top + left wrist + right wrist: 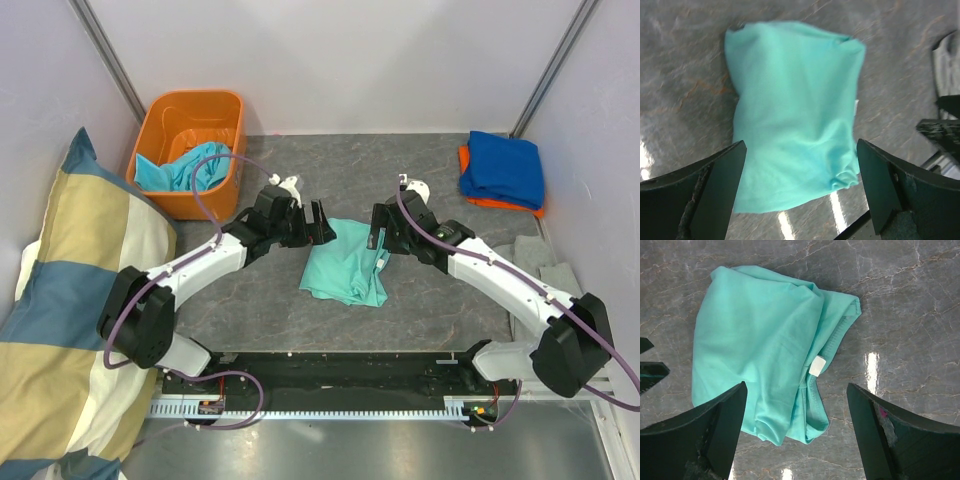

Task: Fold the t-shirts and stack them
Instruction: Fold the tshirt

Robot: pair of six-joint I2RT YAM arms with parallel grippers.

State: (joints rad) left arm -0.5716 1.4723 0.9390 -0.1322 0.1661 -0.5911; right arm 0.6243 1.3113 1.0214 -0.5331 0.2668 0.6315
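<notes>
Mint shirt (pixel 345 265): it lies loosely folded in the middle of the tabletop (pixel 250 300), between the two arms. Its long axis runs roughly from far to near.
Left tool (pixel 320 225): fingers apart, nothing held, over the shirt's far left corner.
Right tool (pixel 381 240): also apart and empty, at the far right edge.
Nearer arm: about equal, so I judge both can take the far end together.
Right wrist view: a white label (pixel 817 365) beside the collar hem, with uneven layers.
Top view only: a blue shirt (pixel 505 165) stacked on an orange shirt (pixel 466 160) far right, well apart, and a turquoise shirt (pixel 185 170) in the orange bin (pixel 195 96).
</notes>
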